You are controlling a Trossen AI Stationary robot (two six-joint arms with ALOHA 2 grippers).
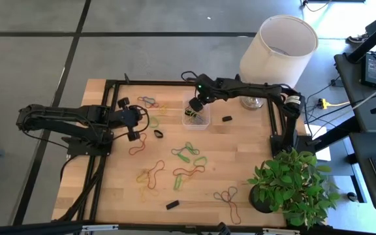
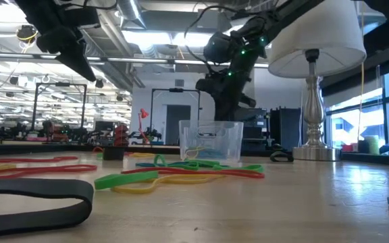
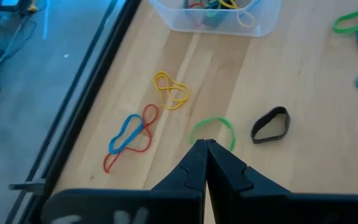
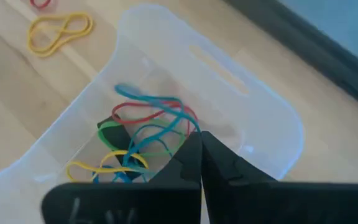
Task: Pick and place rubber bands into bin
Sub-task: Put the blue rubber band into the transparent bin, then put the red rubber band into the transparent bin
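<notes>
Right gripper (image 4: 201, 140), fingers pressed together on a blue rubber band, hangs directly over the bin (image 1: 198, 116); its arm reaches from the bench's right edge across toward the middle, elbow raised, wrist bent downward. Inside the bin lie several rubber bands (image 4: 148, 134) in red, blue, green and yellow, tangled on its floor. Left gripper (image 3: 205, 148), fingers closed and empty, is held above the bench (image 1: 240, 170) on the left side, its arm stretched from the left edge and pointing toward the bin. Just ahead of its fingertips lies a green band (image 3: 213, 127), beside it a black band (image 3: 271, 124); a yellow loop (image 3: 171, 91) and a red-and-blue pair (image 3: 129, 135) lie nearer the bench's edge. Nearer the front of the bench, loose bands are scattered well apart from the bin: a green cluster (image 1: 188, 152), a red-and-yellow tangle (image 1: 150, 175), and a further group (image 1: 227, 198) close to the potted plant (image 1: 292, 186). Beyond the bin, at the far right corner, stands a white lamp (image 1: 278, 49).
</notes>
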